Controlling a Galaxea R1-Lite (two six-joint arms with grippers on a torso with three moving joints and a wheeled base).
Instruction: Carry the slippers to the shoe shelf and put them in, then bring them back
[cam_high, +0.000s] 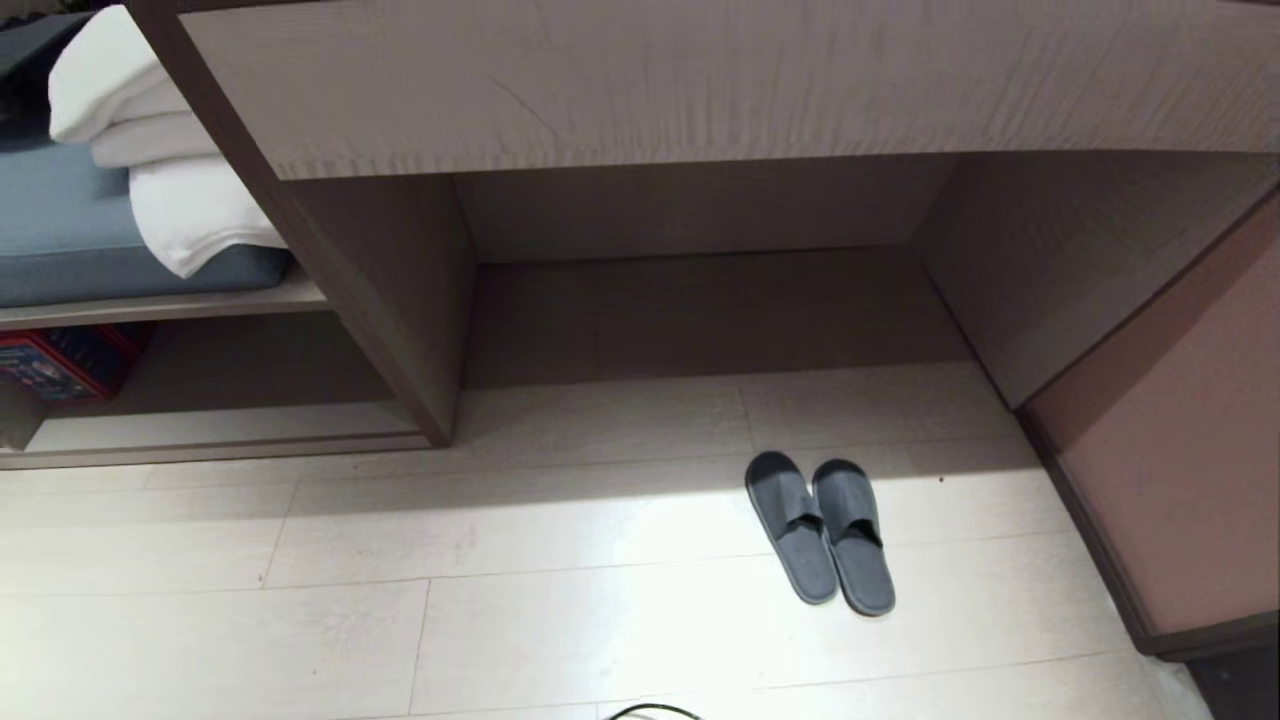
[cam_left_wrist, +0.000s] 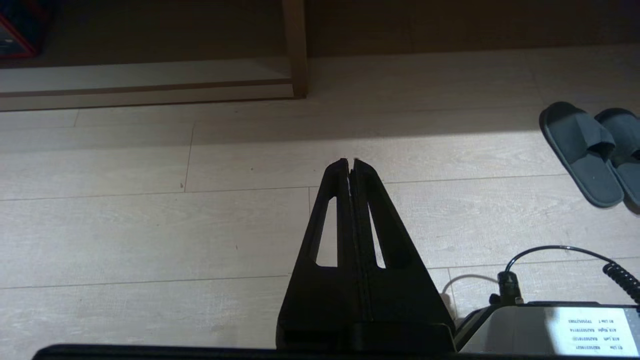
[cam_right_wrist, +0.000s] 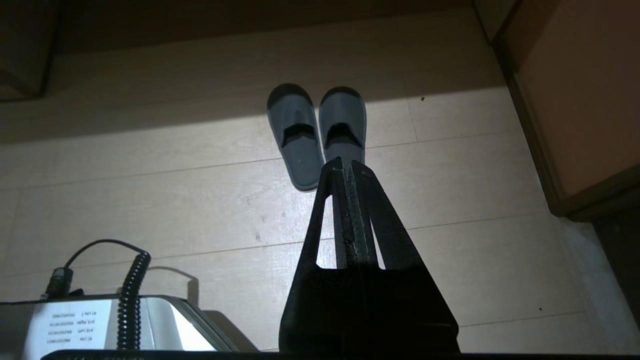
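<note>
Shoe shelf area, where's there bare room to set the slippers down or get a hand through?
Bare floor spreads left of the slippers up to the wooden divider panel. The recess behind them, between that panel and the right side wall, is bare too. Crowded: the cushioned bench holds stacked white towels, and a red box sits in the cubby beneath.

I look down on pale wood-plank floor (cam_high: 500, 620), brightly lit; a shadowed desk recess (cam_high: 700, 310) ahead; folded white towels (cam_high: 150, 140) at left; a pinkish panel (cam_high: 1190, 450) at right.

Red box (cam_high: 62, 360) cut off at left; print unreadable.
</note>
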